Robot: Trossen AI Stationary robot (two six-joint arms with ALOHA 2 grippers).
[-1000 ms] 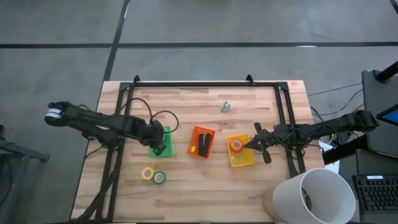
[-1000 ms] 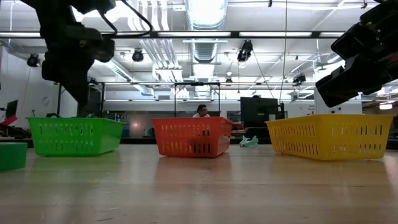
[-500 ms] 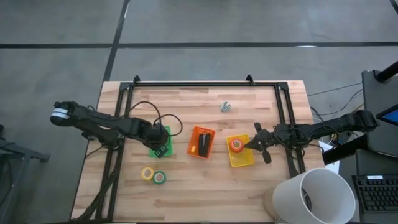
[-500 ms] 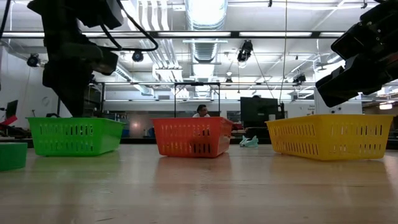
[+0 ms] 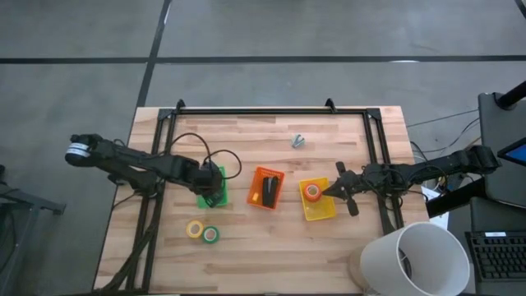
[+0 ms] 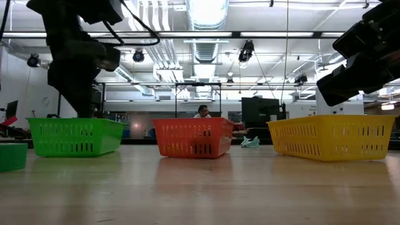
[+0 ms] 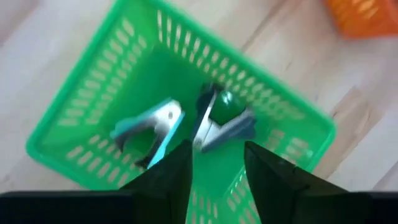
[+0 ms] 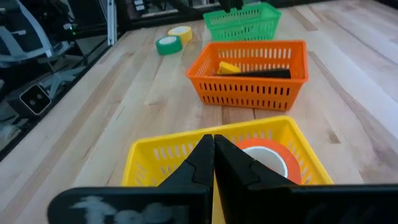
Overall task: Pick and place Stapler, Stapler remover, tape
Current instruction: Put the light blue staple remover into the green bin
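Left wrist view shows the left gripper hanging just above the green bin, its fingers parted and empty. Directly ahead of them, on the bin floor, lie two staple removers: the teal remover and, just beside it, the dark remover. The blur makes it hard to tell whether the two touch. The drop looks done, so I judge the step in hand to be the retreat. It should be a straight lift with the fingers kept apart, so that neither tip catches the bin wall or drags a remover out.

The yellow tape roll and green tape roll lie on the table near this gripper, outside the bin, probably the next pick. A third remover lies far off.

The right gripper waits clenched and empty just over the yellow bin, which holds the orange tape roll. The stapler lies in the orange bin beyond it.
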